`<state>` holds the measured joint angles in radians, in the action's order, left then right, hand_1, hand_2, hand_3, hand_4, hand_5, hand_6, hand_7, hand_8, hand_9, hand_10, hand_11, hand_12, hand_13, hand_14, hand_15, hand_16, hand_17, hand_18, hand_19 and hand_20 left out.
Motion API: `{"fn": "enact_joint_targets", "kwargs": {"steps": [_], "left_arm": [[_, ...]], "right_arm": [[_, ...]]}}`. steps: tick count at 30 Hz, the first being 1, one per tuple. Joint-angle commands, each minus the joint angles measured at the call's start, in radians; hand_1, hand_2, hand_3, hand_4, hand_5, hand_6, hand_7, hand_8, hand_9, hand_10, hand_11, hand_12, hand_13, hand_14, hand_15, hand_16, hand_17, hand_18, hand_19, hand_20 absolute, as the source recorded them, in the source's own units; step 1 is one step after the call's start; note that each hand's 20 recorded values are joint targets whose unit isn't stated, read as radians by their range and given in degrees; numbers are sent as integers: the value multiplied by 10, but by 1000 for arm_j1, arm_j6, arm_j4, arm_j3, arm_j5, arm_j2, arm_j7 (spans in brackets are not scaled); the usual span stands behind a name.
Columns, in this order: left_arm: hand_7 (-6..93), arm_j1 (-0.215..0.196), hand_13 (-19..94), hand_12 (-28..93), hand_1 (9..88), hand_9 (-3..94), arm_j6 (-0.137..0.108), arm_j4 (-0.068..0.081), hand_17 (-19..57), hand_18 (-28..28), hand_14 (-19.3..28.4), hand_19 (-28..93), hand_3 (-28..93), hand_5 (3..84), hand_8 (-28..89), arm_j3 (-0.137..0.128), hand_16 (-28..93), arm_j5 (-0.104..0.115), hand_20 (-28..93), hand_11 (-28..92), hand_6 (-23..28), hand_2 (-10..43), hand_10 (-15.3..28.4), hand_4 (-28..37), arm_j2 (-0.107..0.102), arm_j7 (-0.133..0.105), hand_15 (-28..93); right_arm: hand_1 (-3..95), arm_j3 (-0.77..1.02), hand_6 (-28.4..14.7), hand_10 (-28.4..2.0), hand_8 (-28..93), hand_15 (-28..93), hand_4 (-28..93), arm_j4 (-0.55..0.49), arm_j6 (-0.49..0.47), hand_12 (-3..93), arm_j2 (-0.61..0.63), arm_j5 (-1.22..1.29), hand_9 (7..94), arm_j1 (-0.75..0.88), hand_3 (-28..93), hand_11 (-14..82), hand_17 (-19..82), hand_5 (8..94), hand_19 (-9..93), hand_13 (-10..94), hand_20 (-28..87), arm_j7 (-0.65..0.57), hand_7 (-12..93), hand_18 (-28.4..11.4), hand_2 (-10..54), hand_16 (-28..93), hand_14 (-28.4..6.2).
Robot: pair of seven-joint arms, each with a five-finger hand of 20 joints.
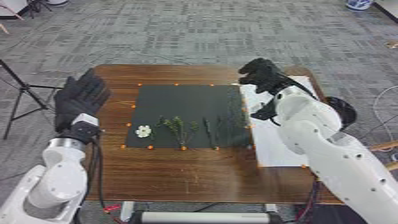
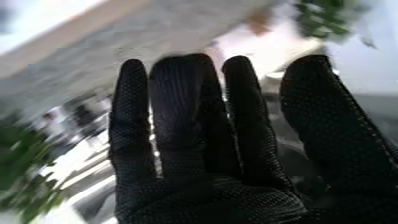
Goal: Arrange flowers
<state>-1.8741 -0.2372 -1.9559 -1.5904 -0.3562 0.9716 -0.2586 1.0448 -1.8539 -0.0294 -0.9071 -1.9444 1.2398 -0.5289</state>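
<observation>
In the head view my left hand (image 1: 81,100) is held at the table's left edge, fingers straight, away from the flowers. My right hand (image 1: 262,76) is over the back right of the table, beyond the black mat (image 1: 164,97). Seen from the right wrist, the right hand (image 2: 213,165) has its fingers extended and holds nothing. On the mat's front part lie a white flower (image 1: 143,131), a leafy green sprig (image 1: 180,127) and a thin dark green stem (image 1: 209,131). A faint, darker stem seems to lie near the mat's right edge.
A white sheet (image 1: 277,150) covers the right side of the brown table (image 1: 178,175), partly under the right arm. Orange markers line the mat's edges. A black tripod (image 1: 25,89) stands on the floor at the left.
</observation>
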Motion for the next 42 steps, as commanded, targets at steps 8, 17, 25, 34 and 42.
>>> {"fn": "enact_joint_targets", "kwargs": {"steps": [8, 17, 25, 34, 42], "left_arm": [[52, -7, 191, 66, 208, 269, 5, -13, -50, 114, 109, 340, 731, 388, -73, 11, -67, -12, 47, 162, 90, 191, 140, -283, -13, -23, 159], [42, -6, 149, 61, 204, 233, 66, -1, -53, 112, 82, 323, 731, 358, -71, -13, -72, -101, 45, 139, 83, 192, 126, -283, -17, 50, 113], [41, 28, 139, 64, 240, 215, 66, 9, -56, 108, 74, 311, 725, 345, -68, 6, -60, -115, 53, 132, 83, 180, 122, -283, -30, 63, 87], [51, 27, 144, 69, 251, 216, 11, -10, -56, 111, 80, 314, 730, 331, -65, 32, -51, -56, 59, 143, 84, 175, 124, -283, -33, 7, 94], [63, 4, 161, 70, 252, 236, 3, -27, -55, 116, 92, 326, 734, 348, -70, 11, -53, -14, 61, 158, 92, 175, 133, -283, -27, -13, 114]], "right_arm": [[360, 285, -51, -139, -96, 765, -205, -65, -97, 148, 173, -49, 511, 294, 772, 112, 239, 498, 681, 616, 297, -153, 127, -199, -3, 290, -125], [341, 315, -57, -148, -92, 751, -200, -47, -118, 145, 186, -53, 503, 351, 762, 102, 225, 496, 686, 602, 298, -203, 104, -211, 7, 281, -137], [362, 286, -55, -133, -91, 754, -199, -29, -182, 136, 179, -42, 483, 339, 768, 95, 224, 487, 679, 601, 290, -211, 101, -207, -22, 281, -135], [386, 190, -54, -124, -91, 762, -262, 43, -147, 123, 160, -96, 451, 288, 756, 93, 221, 456, 675, 605, 276, -214, 101, -204, -91, 276, -127], [545, 139, -5, -93, -50, 770, -282, 60, -80, 333, 166, -270, 694, 304, 696, 152, 269, 618, 731, 667, 382, -265, 242, -203, -95, 330, -93]]}}
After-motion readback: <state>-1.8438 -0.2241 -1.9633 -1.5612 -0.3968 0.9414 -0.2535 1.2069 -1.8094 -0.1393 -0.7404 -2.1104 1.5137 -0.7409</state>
